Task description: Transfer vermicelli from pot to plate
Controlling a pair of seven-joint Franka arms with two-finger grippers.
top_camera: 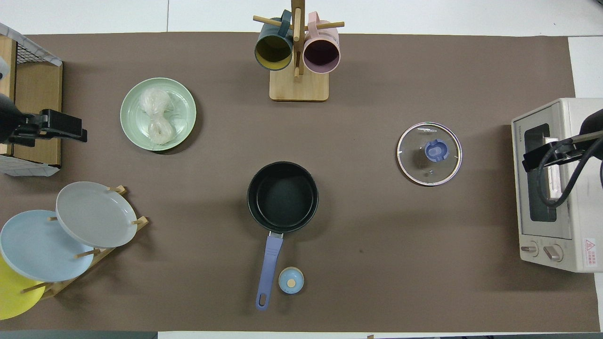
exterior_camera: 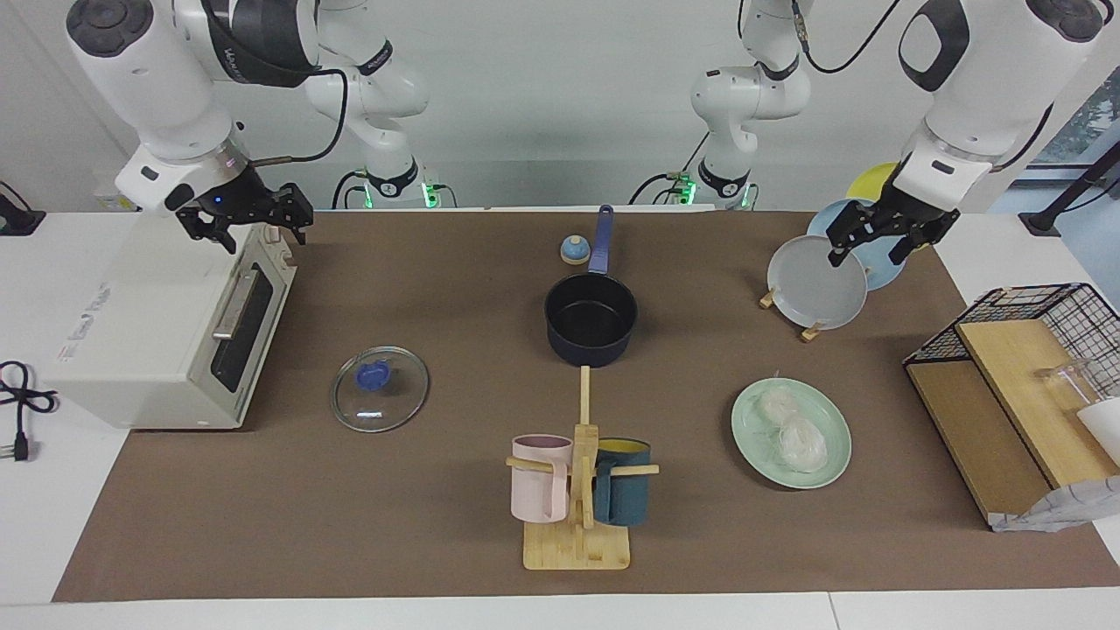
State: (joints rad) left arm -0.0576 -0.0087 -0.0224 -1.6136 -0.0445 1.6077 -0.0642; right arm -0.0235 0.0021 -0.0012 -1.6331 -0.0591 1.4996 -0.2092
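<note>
Two whitish vermicelli nests (exterior_camera: 792, 429) lie on the mint-green plate (exterior_camera: 745, 436), toward the left arm's end of the table. They also show in the overhead view (top_camera: 158, 117) on the plate (top_camera: 133, 117). The dark navy pot (exterior_camera: 591, 315) stands mid-table, its black inside bare (top_camera: 282, 197) and its blue handle (top_camera: 268, 270) pointing toward the robots. My left gripper (exterior_camera: 878, 241) hangs open and empty in the air over the table's left-arm end (top_camera: 63, 128). My right gripper (exterior_camera: 249, 219) hangs open and empty over the toaster oven (top_camera: 546, 155).
A glass lid with a blue knob (exterior_camera: 380, 388) lies beside the toaster oven (exterior_camera: 157, 341). A mug tree (exterior_camera: 582, 490) stands farther from the robots than the pot. A dish rack holds a grey plate (exterior_camera: 816, 282) and others. A small blue knob (exterior_camera: 574, 250) lies by the pot handle. A wire shelf (exterior_camera: 1024, 394) stands at the left arm's end.
</note>
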